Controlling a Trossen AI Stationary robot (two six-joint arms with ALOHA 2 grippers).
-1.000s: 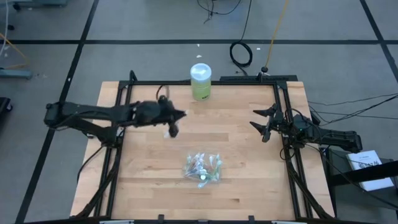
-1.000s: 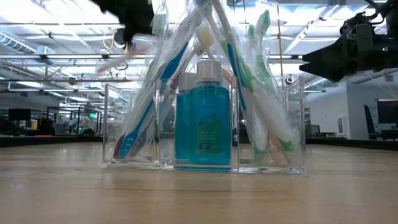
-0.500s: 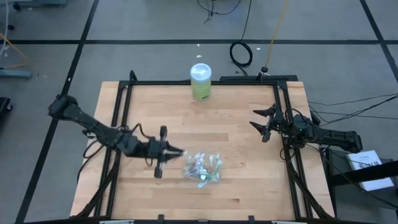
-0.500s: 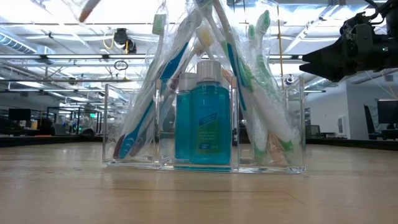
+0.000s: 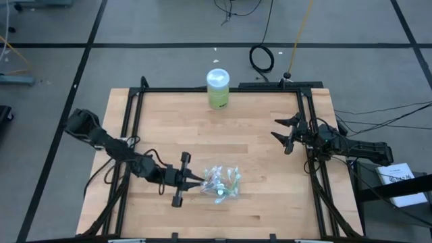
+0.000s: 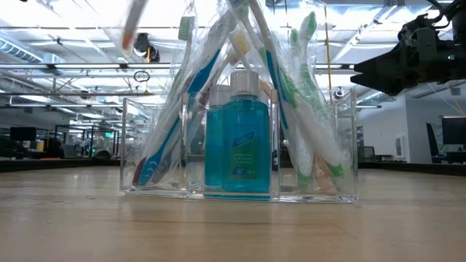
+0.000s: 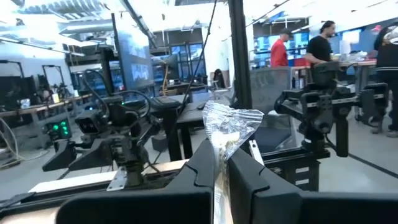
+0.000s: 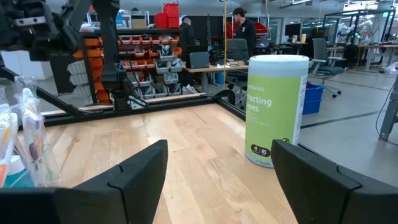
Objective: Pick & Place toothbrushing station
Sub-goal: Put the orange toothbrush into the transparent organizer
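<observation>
Clear plastic organiser (image 6: pixel 239 153), holding wrapped toothbrushes (image 6: pixel 287 102) and 2 blue bottles (image 6: pixel 239 138), is sitting near the wooden table's (image 5: pixel 256 202) front edge. Beside it, the left gripper (image 5: pixel 196 181) is clenching a crinkled wrapper (image 7: pixel 231 127). At the right edge, the right gripper (image 5: pixel 282 133) is waiting, fingers spread.

green wipes canister (image 8: pixel 276 109) reads "wipes" and "85".

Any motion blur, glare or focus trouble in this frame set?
Low view: a blurred pinkish streak at upper left, bright ceiling lights behind the clear station, which is sharp. Left wrist view: the crinkled wrapper pinched in the shut left gripper glints, window backlight washes out. Right wrist view: the open right gripper looms soft; the wipes canister is crisp.
</observation>
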